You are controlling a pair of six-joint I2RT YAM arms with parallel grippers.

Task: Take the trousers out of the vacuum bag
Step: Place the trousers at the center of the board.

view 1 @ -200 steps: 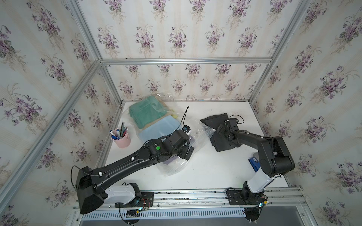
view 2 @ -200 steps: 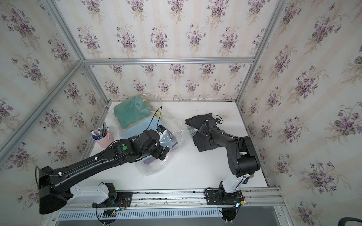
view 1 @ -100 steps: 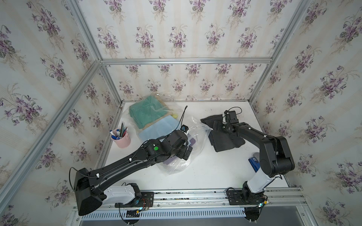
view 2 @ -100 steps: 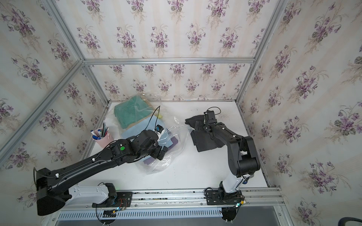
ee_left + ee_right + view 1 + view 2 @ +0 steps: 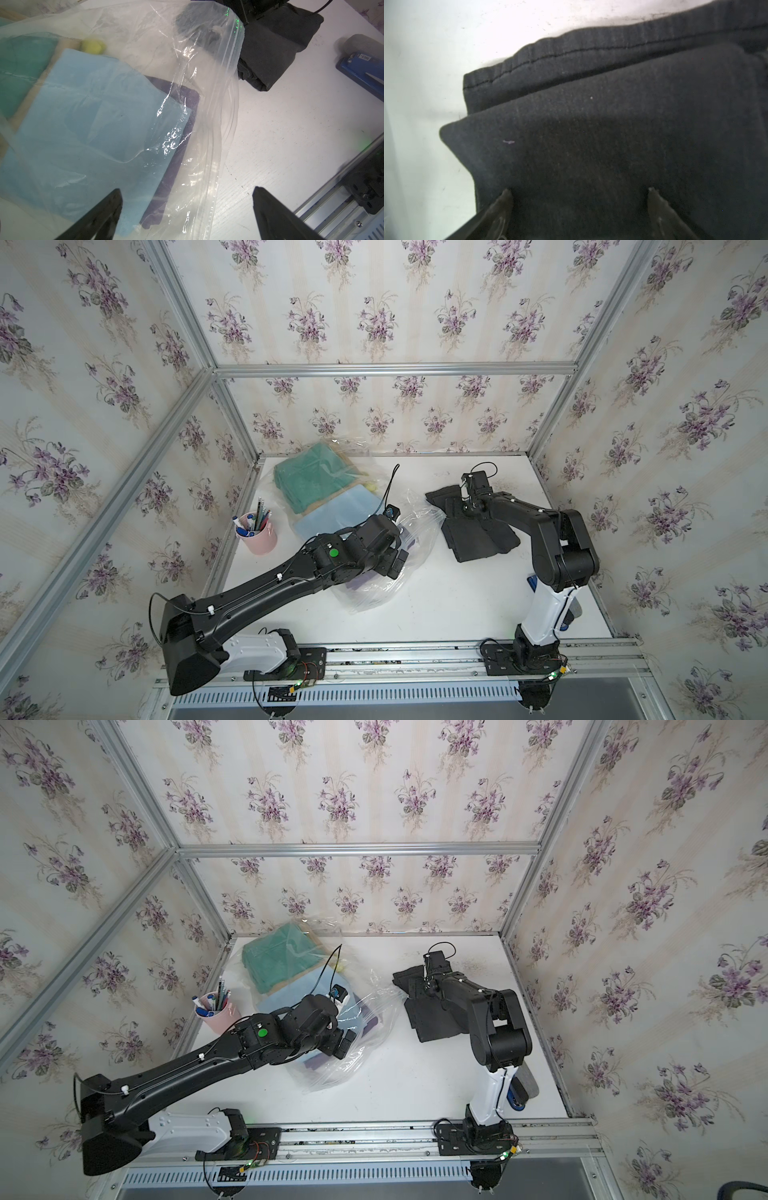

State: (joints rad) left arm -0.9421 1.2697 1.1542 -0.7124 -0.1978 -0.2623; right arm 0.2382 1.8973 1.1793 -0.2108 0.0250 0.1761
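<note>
The vacuum bag (image 5: 374, 589) (image 5: 353, 1065) lies crinkled at the table's left, its zip edge (image 5: 209, 166) between my left fingers. Inside show light blue trousers (image 5: 83, 124) (image 5: 332, 510), purple ones (image 5: 182, 124) beneath, teal green ones (image 5: 311, 481) (image 5: 278, 961) at the back, and a bit of yellow (image 5: 91, 46). Dark grey trousers (image 5: 478, 539) (image 5: 432, 1019) (image 5: 612, 135) lie outside the bag on the right. My left gripper (image 5: 187, 189) (image 5: 397, 562) hangs open over the bag's mouth. My right gripper (image 5: 579, 189) (image 5: 466, 504) is open just over the dark grey cloth.
A pink cup of pens (image 5: 257, 531) (image 5: 216, 1013) stands by the left wall. A blue tool (image 5: 363, 70) (image 5: 534, 583) and a grey object (image 5: 357, 44) lie near the right arm's base. The front rail (image 5: 415, 651) bounds the table.
My right gripper has drawn back toward the far end of the dark grey trousers, which now lie flat. The left arm has shifted only slightly over the bag.
</note>
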